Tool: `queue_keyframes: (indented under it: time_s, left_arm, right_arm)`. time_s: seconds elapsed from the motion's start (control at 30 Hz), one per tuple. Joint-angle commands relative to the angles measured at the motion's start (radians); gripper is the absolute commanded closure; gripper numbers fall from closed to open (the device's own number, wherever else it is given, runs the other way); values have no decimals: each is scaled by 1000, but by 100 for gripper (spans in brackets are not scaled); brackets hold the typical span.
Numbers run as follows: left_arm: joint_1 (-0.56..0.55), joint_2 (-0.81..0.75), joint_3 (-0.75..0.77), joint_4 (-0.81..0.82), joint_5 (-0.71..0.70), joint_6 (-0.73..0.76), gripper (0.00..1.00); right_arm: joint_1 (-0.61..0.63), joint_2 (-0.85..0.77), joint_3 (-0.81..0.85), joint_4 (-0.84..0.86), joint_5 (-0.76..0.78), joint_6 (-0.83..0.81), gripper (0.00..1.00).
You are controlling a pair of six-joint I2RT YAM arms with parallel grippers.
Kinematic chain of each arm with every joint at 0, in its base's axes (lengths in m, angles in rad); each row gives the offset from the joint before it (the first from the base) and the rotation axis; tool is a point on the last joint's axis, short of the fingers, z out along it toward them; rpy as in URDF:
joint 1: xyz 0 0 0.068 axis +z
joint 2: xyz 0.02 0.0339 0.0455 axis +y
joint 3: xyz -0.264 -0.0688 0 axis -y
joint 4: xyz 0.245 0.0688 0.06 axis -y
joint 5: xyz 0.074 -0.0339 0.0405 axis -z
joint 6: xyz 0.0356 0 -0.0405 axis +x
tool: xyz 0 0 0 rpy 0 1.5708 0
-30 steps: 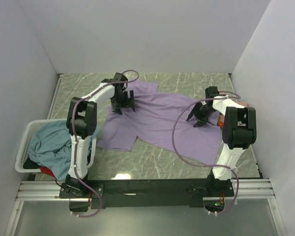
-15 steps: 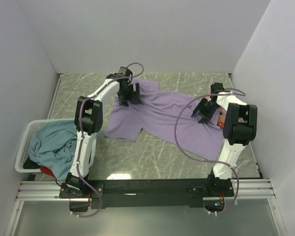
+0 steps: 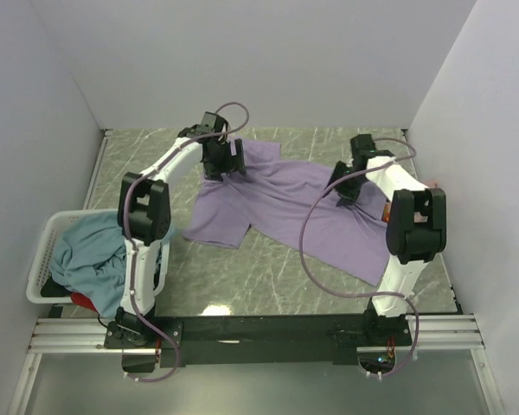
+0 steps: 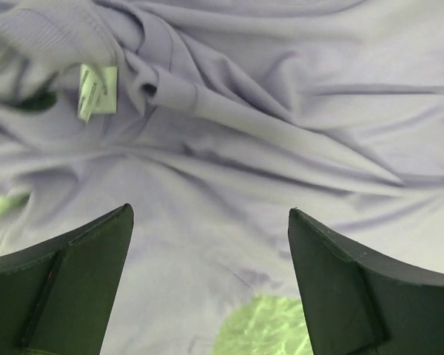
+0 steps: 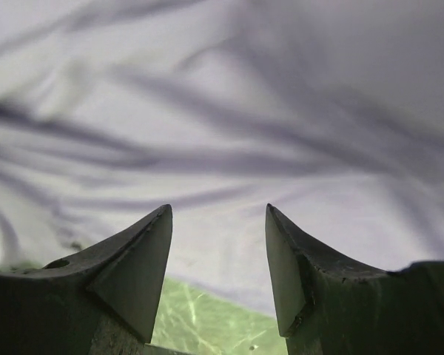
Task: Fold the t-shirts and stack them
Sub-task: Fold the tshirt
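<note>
Fabric of the soft lavender-purple t-shirt runs diagonally: collar end far-left beneath the wide-open left gripper, body trailing near-right past the half-open, empty right gripper.

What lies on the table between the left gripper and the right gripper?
Only the lavender t-shirt: its wrinkled cloth fills the whole stretch from the left gripper to the right gripper. The top view shows this.

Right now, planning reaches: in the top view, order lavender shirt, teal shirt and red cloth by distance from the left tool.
1. Plain lavender-purple cloth t-shirt: under the left tool.
2. Crumpled teal-blue t-shirt: in the white slatted basket, left.
3. Red cloth: basket's near corner.
</note>
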Motion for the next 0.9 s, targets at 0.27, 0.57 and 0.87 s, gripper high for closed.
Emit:
queue_keyframes:
  time_s: [0.27,0.57,0.87]
  left_arm:
    - [2,-241,-340,123,0,-99,9]
    - [22,-219,-440,108,-77,-112,9]
    - [43,-253,-495,100,-143,-90,8]
  right_arm:
    - [205,7,-64,51,-96,12,40]
    - [207,11,-128,59,-67,-4,40]
    - [207,37,-163,56,-16,-11,40]
